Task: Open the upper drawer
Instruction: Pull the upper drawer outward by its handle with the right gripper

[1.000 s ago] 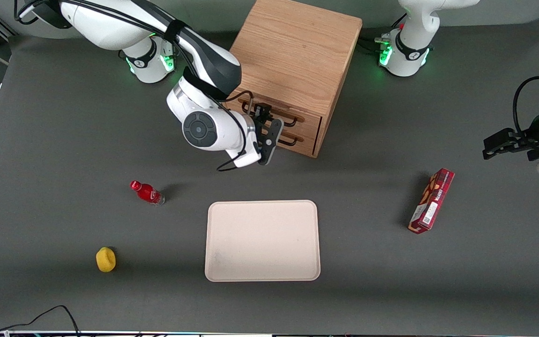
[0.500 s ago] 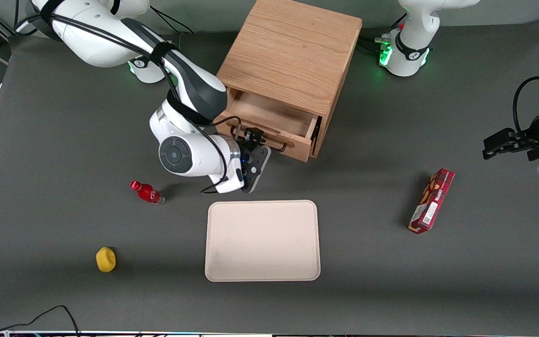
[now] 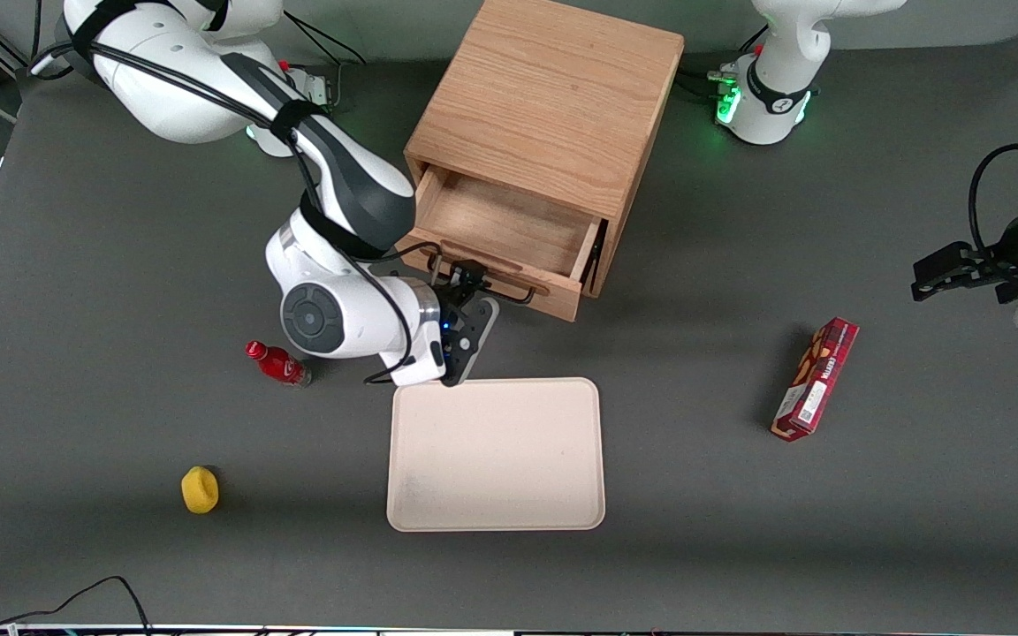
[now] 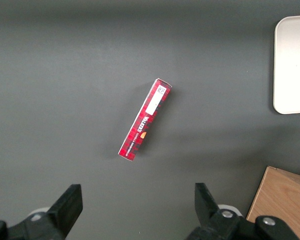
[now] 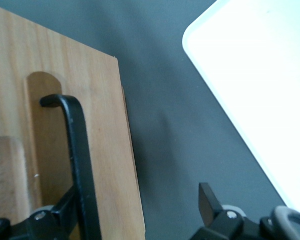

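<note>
The upper drawer of the light oak cabinet stands pulled out, and its empty wooden inside shows. Its thin black wire handle runs along the drawer front, facing the front camera. My right gripper is at the end of the handle toward the working arm. In the right wrist view the gripper is open. The handle passes just inside one finger, and the other finger is off past the edge of the drawer front. The lower drawer is hidden under the upper one.
A cream tray lies nearer the front camera than the gripper, close to the wrist; it also shows in the right wrist view. A red bottle and a yellow object lie toward the working arm's end. A red box lies toward the parked arm's end.
The upper drawer has gone from closed to well pulled out. My gripper has moved toward the front camera together with the handle, and now sits close to the tray's edge.
</note>
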Robot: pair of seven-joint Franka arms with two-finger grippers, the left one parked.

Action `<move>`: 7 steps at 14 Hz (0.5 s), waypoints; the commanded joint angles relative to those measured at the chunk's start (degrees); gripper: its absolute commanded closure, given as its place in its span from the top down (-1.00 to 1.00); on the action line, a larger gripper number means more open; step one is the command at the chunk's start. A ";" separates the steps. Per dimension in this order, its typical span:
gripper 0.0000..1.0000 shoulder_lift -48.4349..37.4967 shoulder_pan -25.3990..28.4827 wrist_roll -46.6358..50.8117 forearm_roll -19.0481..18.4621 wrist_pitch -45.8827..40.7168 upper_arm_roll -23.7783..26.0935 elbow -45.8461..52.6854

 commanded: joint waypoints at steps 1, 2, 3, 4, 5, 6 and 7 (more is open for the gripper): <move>1.00 3.07 0.69 0.82 -1.32 -2.52 -1.28 6.03; 1.00 3.16 0.60 0.73 -1.32 -2.52 -1.80 6.21; 1.00 3.33 0.68 0.73 -1.32 -2.35 -2.33 6.30; 1.00 3.77 0.69 0.73 -1.32 -2.35 -2.34 6.64; 1.00 3.95 0.69 0.73 -1.32 -2.35 -2.42 7.08; 1.00 4.30 0.69 0.82 -1.41 -2.35 -2.42 7.70; 1.00 4.56 0.69 0.82 -1.41 -2.35 -2.51 8.40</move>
